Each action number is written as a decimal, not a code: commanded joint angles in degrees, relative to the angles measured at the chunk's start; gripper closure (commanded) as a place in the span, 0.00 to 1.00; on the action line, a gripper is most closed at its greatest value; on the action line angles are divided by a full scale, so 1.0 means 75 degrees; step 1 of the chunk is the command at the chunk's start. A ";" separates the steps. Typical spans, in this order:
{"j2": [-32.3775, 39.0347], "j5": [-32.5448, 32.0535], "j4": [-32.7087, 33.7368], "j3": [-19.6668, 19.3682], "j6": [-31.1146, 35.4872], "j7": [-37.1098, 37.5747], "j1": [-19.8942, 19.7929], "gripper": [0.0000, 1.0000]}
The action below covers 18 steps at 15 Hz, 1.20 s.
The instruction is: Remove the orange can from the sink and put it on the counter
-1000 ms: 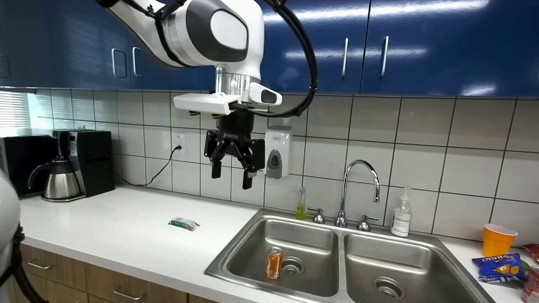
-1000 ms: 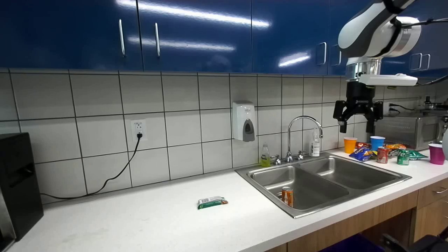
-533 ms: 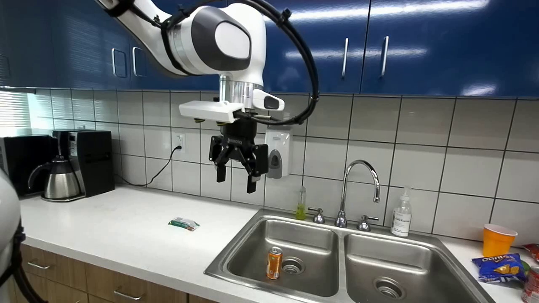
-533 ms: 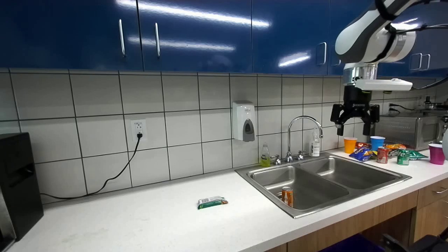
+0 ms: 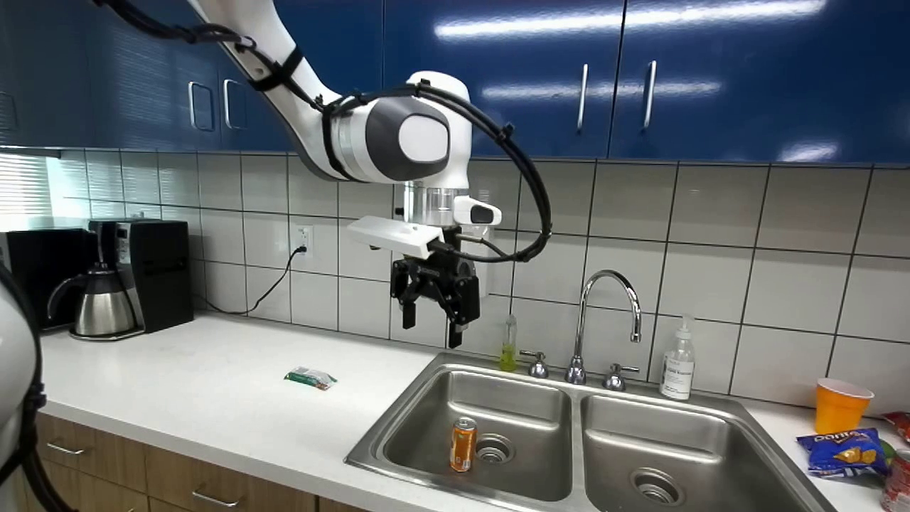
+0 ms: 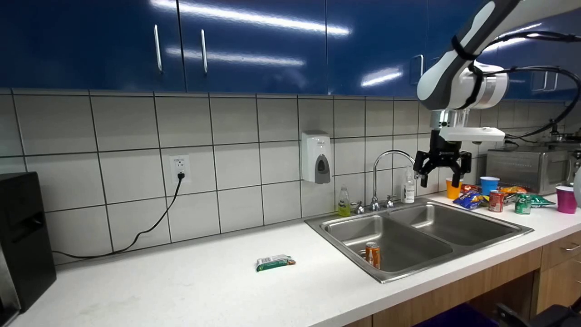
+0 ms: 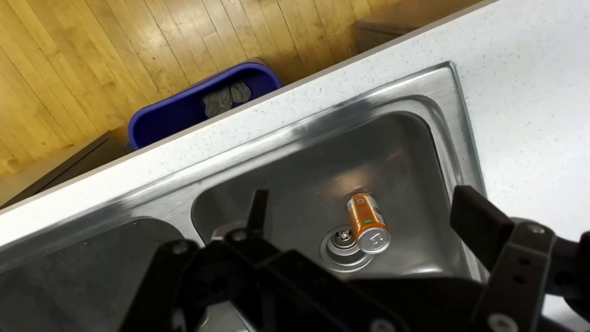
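The orange can [image 5: 463,445] stands upright in one bowl of the steel sink [image 5: 576,448], beside the drain. It also shows in an exterior view [image 6: 373,255], its lower part hidden by the bowl's edge. In the wrist view the can [image 7: 366,214] lies between the two fingers, well below them. My gripper [image 5: 432,328] is open and empty, pointing down, high above the sink; it shows too in an exterior view [image 6: 439,181]. The white counter [image 5: 213,398] runs along one side of the sink.
The chrome faucet [image 5: 579,320] and a sanitizer bottle [image 5: 677,366] stand behind the sink. A green packet [image 5: 311,377] lies on the counter. An orange cup [image 5: 842,405] and a blue chip packet [image 5: 844,451] are beyond the sink. A blue bin [image 7: 161,120] is on the floor.
My gripper has moved down, to the right in one exterior picture and to the left in the other. It stays open. The orange can has not moved.
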 commanded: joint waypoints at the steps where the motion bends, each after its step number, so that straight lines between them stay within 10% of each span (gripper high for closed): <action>1: 0.1440 0.0406 0.0717 0.0025 0.0648 0.0032 0.0032 0.00; 18: 0.5863 0.0994 0.3428 0.0651 0.1980 0.0179 -0.0108 0.00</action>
